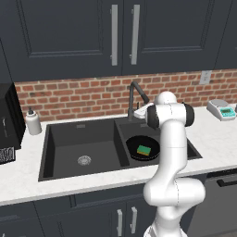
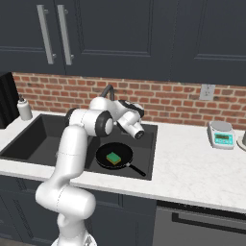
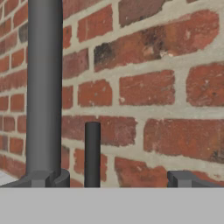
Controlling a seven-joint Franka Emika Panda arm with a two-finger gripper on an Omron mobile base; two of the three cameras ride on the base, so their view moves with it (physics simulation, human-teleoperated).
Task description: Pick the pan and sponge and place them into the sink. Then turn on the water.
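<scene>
Two things lie in the right basin of the sink [image 1: 65,152]: the pan [image 2: 114,157] and the sponge [image 2: 114,158]. The pan is black and round and sits flat on the basin floor. Its handle points toward the front right corner of the basin. The green sponge rests in the middle of the pan, touching it. The left basin holds just its round metal drain [image 1: 84,160].

The sink is set into the white counter [image 2: 192,168]. At the back edge of the sink, near the wall between the two basins, stands the dark faucet [image 1: 134,95]. No stream comes out of it.

The gripper [image 3: 118,177] is up at the back of the sink, right by the faucet and facing the brick wall [image 3: 166,87]. In the hand view the thick faucet pipe rises on the left, and a thin dark lever [image 3: 92,153] stands just beside it. One dark fingertip [image 3: 51,178] is at the foot of the pipe and the other is well off to the right, so the jaws are spread apart and hold nothing. The thin lever stands between them.

A soap bottle [image 1: 33,122] stands on the counter at the back left corner of the sink. A small kitchen scale [image 2: 221,134] sits near the back edge of the counter, far to the right.
</scene>
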